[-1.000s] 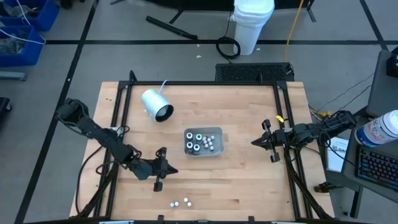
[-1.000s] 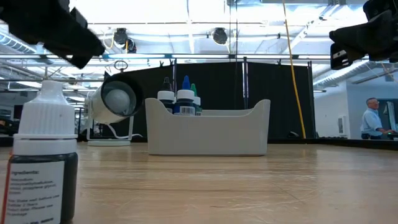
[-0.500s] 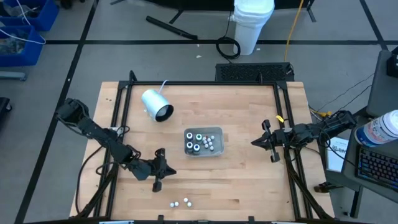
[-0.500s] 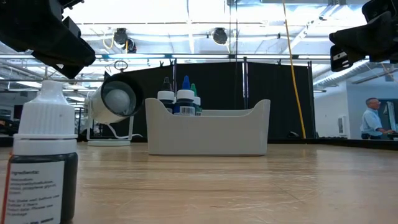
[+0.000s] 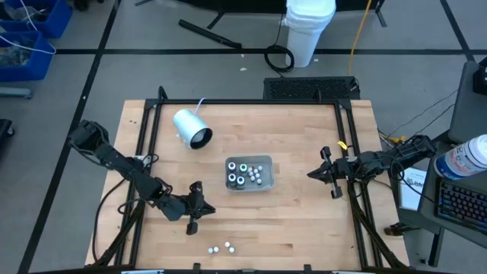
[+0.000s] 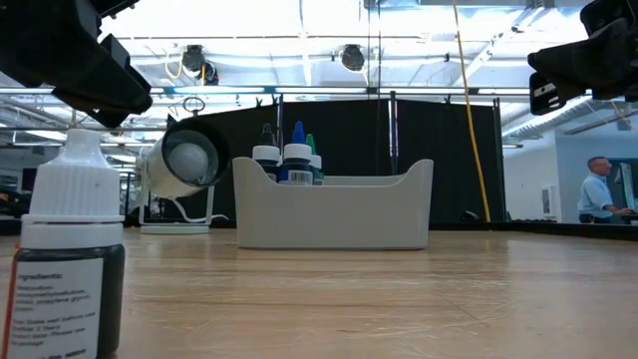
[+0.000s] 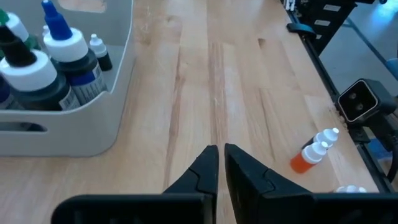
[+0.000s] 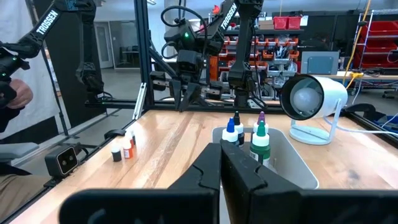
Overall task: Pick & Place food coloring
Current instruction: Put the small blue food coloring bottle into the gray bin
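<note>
Several food coloring bottles (image 5: pixel 246 174) stand upright in the shallow grey tray (image 5: pixel 265 161) at mid-table; the left wrist view shows them (image 7: pixel 60 60) with white and blue tips. Four more bottles (image 5: pixel 220 248) stand loose near the table's front edge, one of them orange (image 7: pixel 309 155). A dark one with a white cap (image 6: pixel 70 249) stands close to the low camera. My left gripper (image 5: pixel 211 208) hovers above bare wood between the tray and the loose bottles. Its fingertips (image 7: pixel 221 155) are all but together, with nothing between them. My right gripper (image 5: pixel 311 174) waits shut by the table's right edge.
A white cylinder with a cord (image 5: pixel 192 128) lies at the far left of the table. Black frame rails (image 5: pixel 346 144) run along the table's sides. A small camera box (image 7: pixel 356 102) sits at the front edge. Bare wood (image 5: pixel 297 221) lies between tray and front edge.
My left gripper has dipped a little and has opened slightly. The bottles, the tray and my right arm have not moved.
</note>
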You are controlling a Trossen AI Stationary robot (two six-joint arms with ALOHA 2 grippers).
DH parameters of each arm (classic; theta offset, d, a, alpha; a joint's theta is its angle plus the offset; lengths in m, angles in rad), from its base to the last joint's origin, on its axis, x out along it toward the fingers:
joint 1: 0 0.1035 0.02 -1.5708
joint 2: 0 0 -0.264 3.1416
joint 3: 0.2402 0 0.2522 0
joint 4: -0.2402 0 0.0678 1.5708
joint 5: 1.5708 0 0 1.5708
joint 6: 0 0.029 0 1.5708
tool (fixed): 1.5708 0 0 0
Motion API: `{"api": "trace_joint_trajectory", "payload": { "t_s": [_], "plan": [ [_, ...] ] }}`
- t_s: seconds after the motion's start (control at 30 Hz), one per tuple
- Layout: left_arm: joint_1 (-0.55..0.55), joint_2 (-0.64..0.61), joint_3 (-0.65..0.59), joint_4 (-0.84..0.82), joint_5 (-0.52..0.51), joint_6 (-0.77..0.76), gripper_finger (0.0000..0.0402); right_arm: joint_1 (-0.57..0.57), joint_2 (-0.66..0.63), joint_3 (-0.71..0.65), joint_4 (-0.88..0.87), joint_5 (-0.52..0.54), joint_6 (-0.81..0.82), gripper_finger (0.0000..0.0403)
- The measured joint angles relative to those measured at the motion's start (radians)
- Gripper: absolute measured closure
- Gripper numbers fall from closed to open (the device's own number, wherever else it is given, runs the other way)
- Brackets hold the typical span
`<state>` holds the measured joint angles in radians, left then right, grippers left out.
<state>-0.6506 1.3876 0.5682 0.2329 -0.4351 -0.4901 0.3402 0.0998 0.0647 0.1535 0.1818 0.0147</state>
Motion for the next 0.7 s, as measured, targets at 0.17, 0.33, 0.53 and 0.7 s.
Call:
{"api": "trace_joint_trajectory", "payload": {
  "t_s": [0.17,0.33,0.53,0.7],
  "plan": [
    [0.0,0.0,0.0,-0.012,0.0,-0.011,0.0372,0.0,0.0,0.0,0.0,0.0,0.0,0.0403],
    [0.0,0.0,0.0,-0.023,0.0,-0.013,0.0381,0.0,0.0,0.0,0.0,0.0,0.0,0.0403],
    [0.0,0.0,0.0,-0.023,-0.001,-0.013,0.0396,0.0,0.0,0.0,0.0,0.0,0.0,0.0403],
    [0.0,0.0,0.0,-0.023,-0.001,-0.013,0.0391,0.0,0.0,0.0,0.0,0.0,0.0,0.0403]
  ]
}}
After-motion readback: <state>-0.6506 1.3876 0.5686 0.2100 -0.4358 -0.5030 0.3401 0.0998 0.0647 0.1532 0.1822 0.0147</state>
